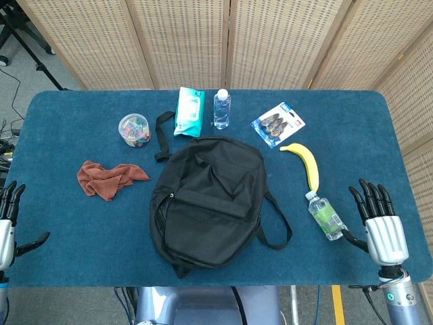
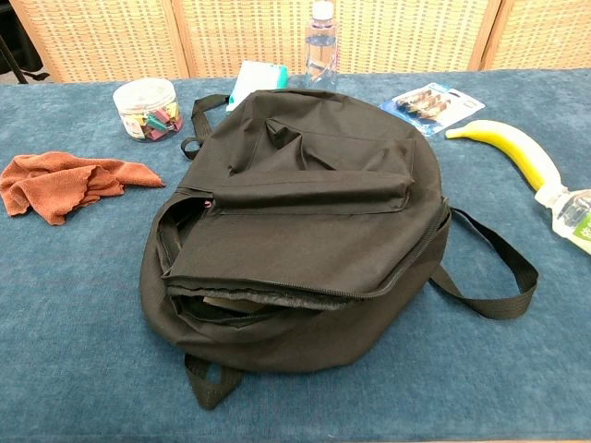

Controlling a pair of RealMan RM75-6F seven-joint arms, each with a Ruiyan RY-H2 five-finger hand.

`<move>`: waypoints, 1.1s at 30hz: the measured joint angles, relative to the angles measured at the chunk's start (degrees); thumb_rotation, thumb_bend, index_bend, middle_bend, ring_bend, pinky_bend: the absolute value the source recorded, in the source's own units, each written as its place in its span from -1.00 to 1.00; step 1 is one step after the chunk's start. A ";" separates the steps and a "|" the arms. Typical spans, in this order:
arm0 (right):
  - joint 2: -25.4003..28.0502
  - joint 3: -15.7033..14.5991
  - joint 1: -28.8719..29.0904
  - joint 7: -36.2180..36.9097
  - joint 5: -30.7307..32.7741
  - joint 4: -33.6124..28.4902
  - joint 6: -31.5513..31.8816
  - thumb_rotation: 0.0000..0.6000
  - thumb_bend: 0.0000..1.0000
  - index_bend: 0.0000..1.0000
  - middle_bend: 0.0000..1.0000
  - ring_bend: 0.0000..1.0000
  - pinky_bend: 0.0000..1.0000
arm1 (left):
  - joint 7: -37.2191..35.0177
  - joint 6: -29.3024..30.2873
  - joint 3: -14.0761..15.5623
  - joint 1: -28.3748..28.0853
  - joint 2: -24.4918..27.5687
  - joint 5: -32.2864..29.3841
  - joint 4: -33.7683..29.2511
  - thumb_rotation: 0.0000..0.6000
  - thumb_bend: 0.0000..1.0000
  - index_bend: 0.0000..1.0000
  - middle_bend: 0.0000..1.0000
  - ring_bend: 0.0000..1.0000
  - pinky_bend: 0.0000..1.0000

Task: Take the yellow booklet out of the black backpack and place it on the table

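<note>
The black backpack (image 1: 210,203) lies flat in the middle of the blue counter (image 1: 61,230). Its zipper gapes at the near edge, and the yellow booklet cannot be seen inside. Around it lie a rust cloth (image 1: 107,179), a jar of colored clips (image 1: 134,128), a pack of wipes (image 1: 189,111), a water bottle (image 1: 222,108), a banana (image 1: 306,162) and a small green bottle (image 1: 325,214). The left hand (image 1: 8,227) and right hand (image 1: 379,220) rest at the counter's sides, fingers spread, holding nothing.

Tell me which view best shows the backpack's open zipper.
The chest view: the black backpack faces the camera, its unzipped opening gaping near the front edge. The head view shows the backpack from above, the opening barely visible.
</note>
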 measured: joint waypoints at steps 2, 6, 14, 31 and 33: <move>-0.16 0.36 -0.18 0.81 -0.13 0.40 0.13 1.00 -1.00 -0.87 -1.00 -1.00 -0.98 | -0.02 -0.05 -0.11 0.12 0.01 0.09 0.03 1.00 -1.00 -1.00 -1.00 -1.00 -1.00; 0.15 -0.17 -0.25 2.55 -1.72 0.22 -0.42 1.00 -1.00 -0.87 -1.00 -1.00 -0.98 | -0.24 0.23 -0.20 0.40 0.16 0.74 -0.05 1.00 -1.00 -1.00 -1.00 -1.00 -1.00; 2.91 -3.15 1.13 3.41 -8.85 -3.26 -2.64 1.00 -1.00 -0.87 -1.00 -1.00 -0.98 | -0.28 0.40 -0.49 0.71 0.47 1.93 -0.48 1.00 -1.00 -1.00 -1.00 -1.00 -1.00; 0.34 -6.37 13.42 -4.02 -22.48 -12.51 -22.37 1.00 -1.00 -0.87 -1.00 -1.00 -0.98 | -0.54 -1.29 -1.68 0.95 0.68 0.93 -0.31 1.00 -1.00 -1.00 -1.00 -1.00 -1.00; -0.94 -5.97 14.35 -5.06 -22.29 -12.94 -24.18 1.00 -1.00 -0.86 -1.00 -1.00 -0.98 | -0.69 -1.43 -1.72 0.96 0.72 0.96 -0.31 1.00 -1.00 -1.00 -1.00 -1.00 -1.00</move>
